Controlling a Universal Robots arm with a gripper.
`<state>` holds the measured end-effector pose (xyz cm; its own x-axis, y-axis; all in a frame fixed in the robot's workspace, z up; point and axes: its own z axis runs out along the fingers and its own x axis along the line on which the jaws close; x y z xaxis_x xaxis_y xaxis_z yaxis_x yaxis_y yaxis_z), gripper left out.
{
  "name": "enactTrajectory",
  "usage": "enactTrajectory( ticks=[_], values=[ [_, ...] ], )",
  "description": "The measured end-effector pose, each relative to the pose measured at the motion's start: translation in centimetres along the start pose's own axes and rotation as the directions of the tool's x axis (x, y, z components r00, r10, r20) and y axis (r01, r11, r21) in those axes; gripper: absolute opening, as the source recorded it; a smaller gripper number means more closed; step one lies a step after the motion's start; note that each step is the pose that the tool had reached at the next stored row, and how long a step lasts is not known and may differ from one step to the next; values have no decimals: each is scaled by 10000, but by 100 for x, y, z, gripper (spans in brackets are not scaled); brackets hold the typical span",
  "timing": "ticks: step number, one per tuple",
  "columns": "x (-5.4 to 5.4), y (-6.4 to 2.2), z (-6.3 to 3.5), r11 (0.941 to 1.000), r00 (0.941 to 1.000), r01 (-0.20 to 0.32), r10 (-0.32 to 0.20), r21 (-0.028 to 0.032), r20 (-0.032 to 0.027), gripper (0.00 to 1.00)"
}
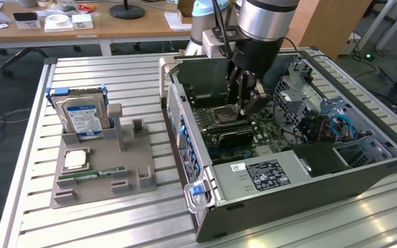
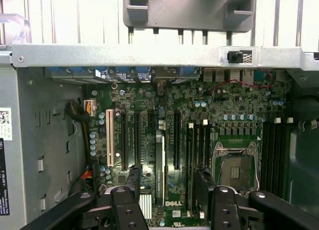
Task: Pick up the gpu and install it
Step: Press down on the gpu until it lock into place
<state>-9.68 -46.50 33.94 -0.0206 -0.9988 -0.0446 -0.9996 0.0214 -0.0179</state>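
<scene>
My gripper (image 1: 245,111) reaches down into the open computer case (image 1: 288,178), over the green motherboard (image 2: 229,115). In the wrist view its two black fingers (image 2: 133,182) stand wide apart, so the gripper (image 2: 167,190) is open. Between them the gpu (image 2: 159,165) shows edge-on as a thin card standing upright in an expansion slot, with neither finger touching it. In the exterior view a thin black card, apparently the gpu (image 1: 229,136), sits on the board just below the fingertips.
A grey parts holder (image 1: 136,155) on the slatted table at the exterior view's left carries a blue-labelled hard drive (image 1: 81,116), a processor (image 1: 74,159) and a green memory stick (image 1: 91,174). The empty processor socket (image 2: 234,165) and drive cages (image 1: 309,103) lie close by.
</scene>
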Motion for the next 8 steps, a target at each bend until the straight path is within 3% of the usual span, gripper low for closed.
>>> enactTrajectory(
  ticks=[8],
  values=[
    [0, 0, 0, 10000, 10000, 0, 0, 0, -1, 55]
  ],
)
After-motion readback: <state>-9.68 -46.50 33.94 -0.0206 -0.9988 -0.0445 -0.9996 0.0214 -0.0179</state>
